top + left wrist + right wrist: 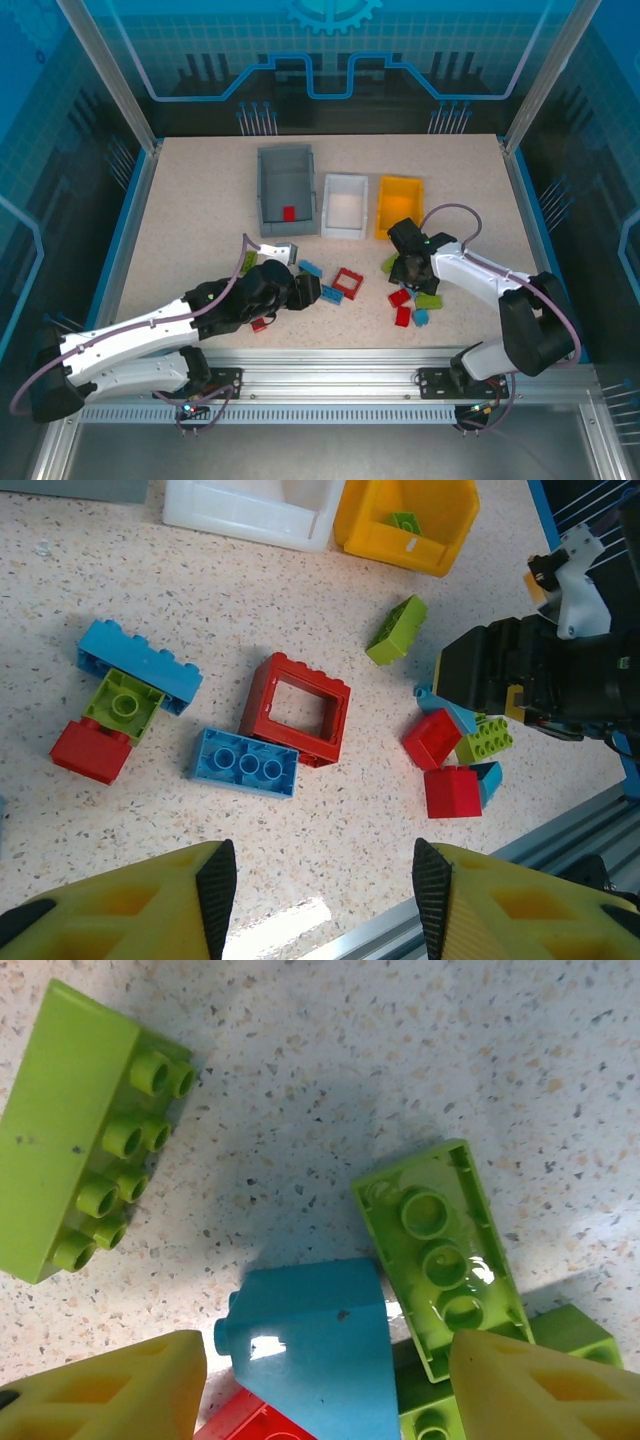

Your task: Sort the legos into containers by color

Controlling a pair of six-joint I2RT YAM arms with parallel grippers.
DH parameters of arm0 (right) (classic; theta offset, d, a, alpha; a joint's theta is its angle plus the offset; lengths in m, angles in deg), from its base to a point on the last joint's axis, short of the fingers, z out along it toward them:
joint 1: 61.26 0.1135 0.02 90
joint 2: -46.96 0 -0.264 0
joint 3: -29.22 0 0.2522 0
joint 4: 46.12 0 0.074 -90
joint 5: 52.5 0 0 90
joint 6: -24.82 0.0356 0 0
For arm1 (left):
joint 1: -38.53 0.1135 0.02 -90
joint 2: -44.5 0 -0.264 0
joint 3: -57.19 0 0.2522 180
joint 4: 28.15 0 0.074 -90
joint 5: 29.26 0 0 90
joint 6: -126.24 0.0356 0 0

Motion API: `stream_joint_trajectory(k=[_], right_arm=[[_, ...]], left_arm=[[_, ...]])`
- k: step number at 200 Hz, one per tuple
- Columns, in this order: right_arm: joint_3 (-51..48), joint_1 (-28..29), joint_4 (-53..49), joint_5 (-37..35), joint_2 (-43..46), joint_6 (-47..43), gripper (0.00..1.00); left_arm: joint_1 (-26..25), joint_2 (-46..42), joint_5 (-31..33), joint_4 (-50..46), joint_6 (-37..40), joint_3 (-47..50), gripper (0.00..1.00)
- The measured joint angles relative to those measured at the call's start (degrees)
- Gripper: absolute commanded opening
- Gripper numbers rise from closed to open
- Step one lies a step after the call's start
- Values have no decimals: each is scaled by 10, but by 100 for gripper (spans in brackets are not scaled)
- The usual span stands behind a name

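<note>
My left gripper (323,892) hangs open over bare tabletop, nothing between its fingers; it sits left of centre (312,291). Just beyond it lie a blue brick (245,763) and the red square frame (297,710). Further left is a cluster of a long blue brick (140,665), a lime brick (125,702) and a red brick (90,750). My right gripper (325,1390) is open, low over a pile, its fingers either side of a blue sloped brick (310,1345). An upturned lime brick (440,1250) touches it, and another lime brick (90,1130) lies apart.
Three bins stand in a row at the back: dark grey bin (285,180) holding a red brick (288,212), white bin (345,205), orange-yellow bin (398,205) holding a lime brick (405,522). Two red bricks (432,738) lie by the right arm. A metal rail runs along the near edge.
</note>
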Motion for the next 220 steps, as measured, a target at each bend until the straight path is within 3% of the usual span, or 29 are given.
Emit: stream_joint_trajectory(k=[44, 94, 137, 185, 220], right_arm=[[-5, -2, 16, 20, -21, 13, 64], [-11, -6, 25, 28, -30, 20, 43], [3, 13, 0, 1, -2, 18, 39], [136, 82, -31, -52, 9, -27, 39], [296, 101, -2, -48, -123, -91, 40]], left_arm=[[0, 0, 0, 3, 0, 0, 53], [0, 0, 0, 3, 0, 0, 53], [0, 0, 0, 3, 3, 0, 53], [-1, 8, 15, 0, 3, -4, 52], [-3, 11, 74, -39, -14, -28, 53]])
